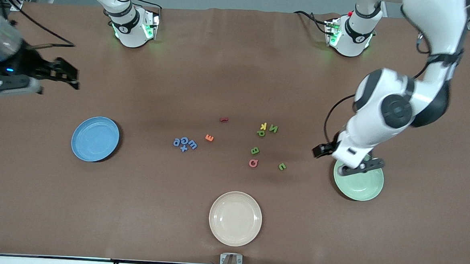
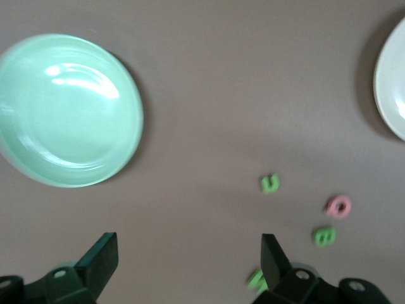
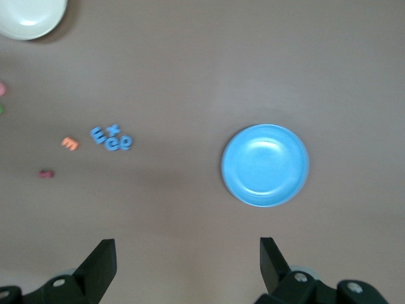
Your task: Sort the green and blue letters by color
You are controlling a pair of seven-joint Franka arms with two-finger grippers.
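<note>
Under the left pincer, the green plate is half hidden.

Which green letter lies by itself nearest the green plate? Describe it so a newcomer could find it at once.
Start at the green plate at the left arm's end of the table, then look toward the table's middle. The first letter you meet is the lone green letter. The green B sits beside a pink Q, while this one has no neighbour touching it.

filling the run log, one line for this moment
left gripper open over green plate | right gripper open, moving | blue letters, green letters on table, unsorted
</note>
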